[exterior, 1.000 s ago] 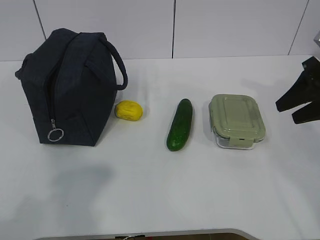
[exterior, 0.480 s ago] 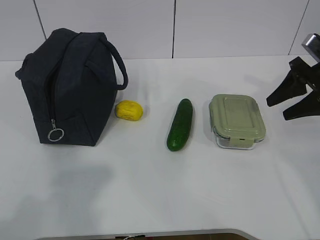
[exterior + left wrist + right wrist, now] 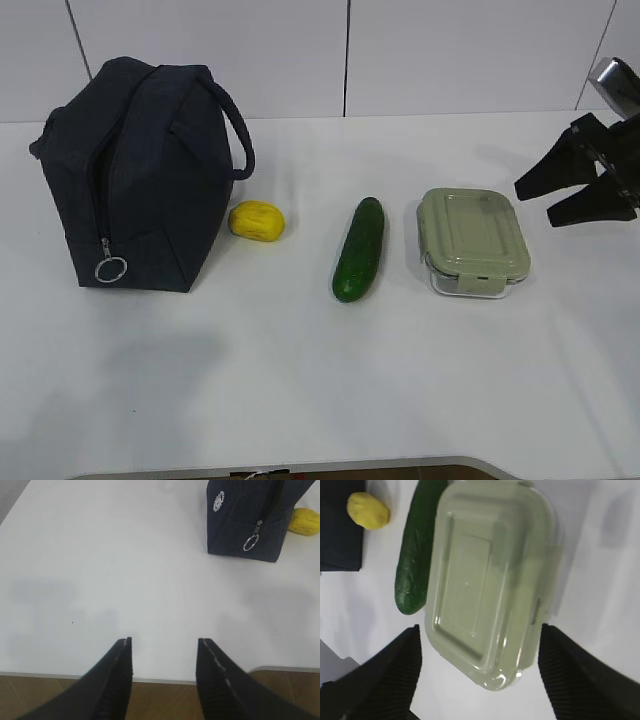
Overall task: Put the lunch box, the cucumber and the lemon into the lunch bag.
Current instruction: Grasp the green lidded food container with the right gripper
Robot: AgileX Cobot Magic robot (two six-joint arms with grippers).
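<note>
The lunch box [image 3: 472, 243], clear glass with a sage-green clip lid, lies right of centre; it fills the right wrist view [image 3: 490, 580]. My right gripper [image 3: 548, 200] is open and empty, hovering just right of the box; in its own view [image 3: 477, 652] the jaws stand wide either side of the box's near end. The cucumber [image 3: 360, 249] lies left of the box, also in the right wrist view [image 3: 417, 555]. The lemon [image 3: 257, 221] sits beside the navy lunch bag [image 3: 135, 175], unzipped. My left gripper [image 3: 164, 655] is open and empty over the table's front edge, well short of the bag [image 3: 250, 515].
White table [image 3: 300, 380] backed by a white panelled wall. The table's front edge [image 3: 150, 677] shows in the left wrist view with brown floor below. The bag's silver ring pull [image 3: 110, 268] hangs low on its near side.
My right gripper has moved left and slightly down toward the lunch box, still open. The objects and the bag have not moved.
</note>
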